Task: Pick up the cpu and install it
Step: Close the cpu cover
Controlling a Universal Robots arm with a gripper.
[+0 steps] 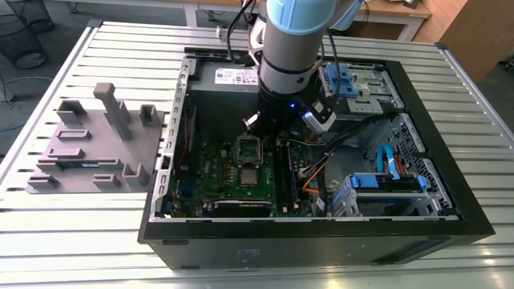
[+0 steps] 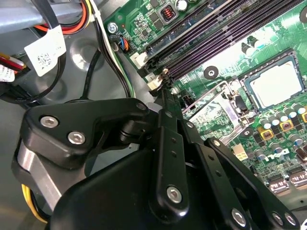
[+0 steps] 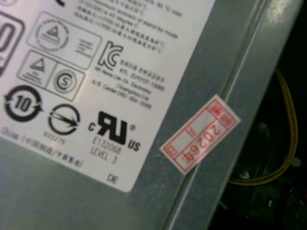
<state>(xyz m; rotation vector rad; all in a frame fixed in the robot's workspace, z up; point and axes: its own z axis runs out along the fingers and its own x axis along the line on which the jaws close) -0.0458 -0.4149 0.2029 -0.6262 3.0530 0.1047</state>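
In the second wrist view the gripper [image 2: 164,87] hangs with its jaws clenched together on nothing, its tip over the motherboard [image 2: 225,52] beside the raised silver socket frame [image 2: 217,111]. Just beyond that frame the cpu [image 2: 277,86] lies flat in its socket, silver top up, apart from the gripper. In the exterior view the open computer case [image 1: 321,241] stands on a slatted table [image 1: 80,241], with a grey tray [image 1: 105,138] carrying a green memory stick [image 1: 79,163] at the exterior view's left.

Slatted metal table [image 1: 80,241], grey tray [image 1: 96,144] lying at left of frame, open black computer case [image 1: 321,241] sitting centre-right.
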